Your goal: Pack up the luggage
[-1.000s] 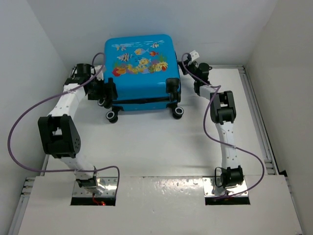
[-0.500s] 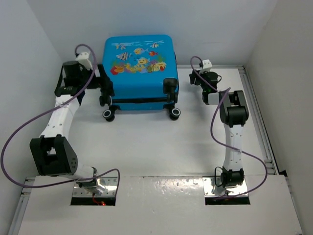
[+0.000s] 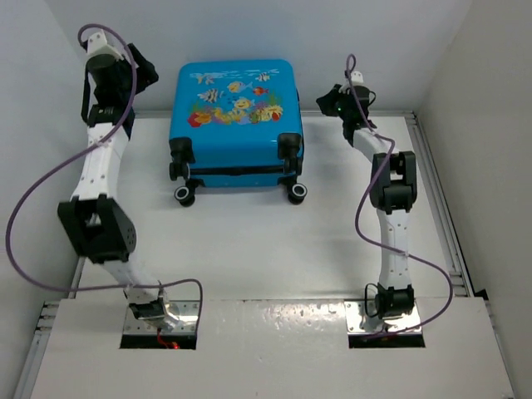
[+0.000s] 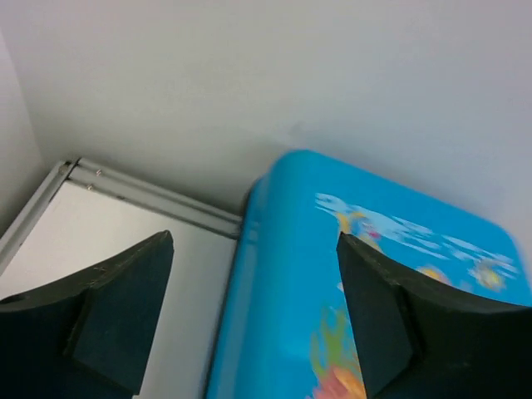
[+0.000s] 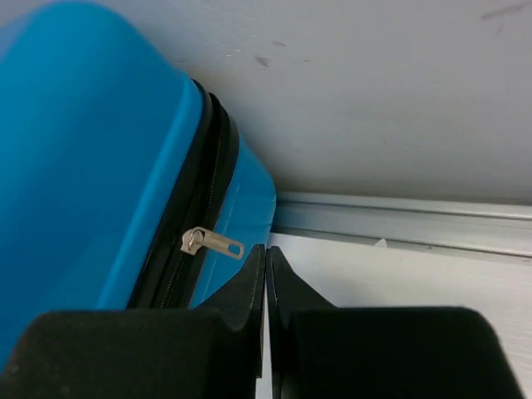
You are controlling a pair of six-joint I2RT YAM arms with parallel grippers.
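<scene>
Top external view: the luggage (image 3: 237, 116) lies shut and flat at the far middle of the table (image 3: 258, 249), fish print up, wheels (image 3: 184, 195) toward my bases, one arm at each side.

My left gripper (image 4: 253, 243) hangs wide open and empty above the case's far left corner. My right gripper (image 5: 266, 251) is pressed closed on nothing, just beside the metal zipper pull (image 5: 213, 243) on the right edge. I judge the shell stiff, glossy and slippery, too broad to pinch and probably heavy for one arm. That small pull tab, or the lid's rim once unzipped, looks the surest hold.
</scene>
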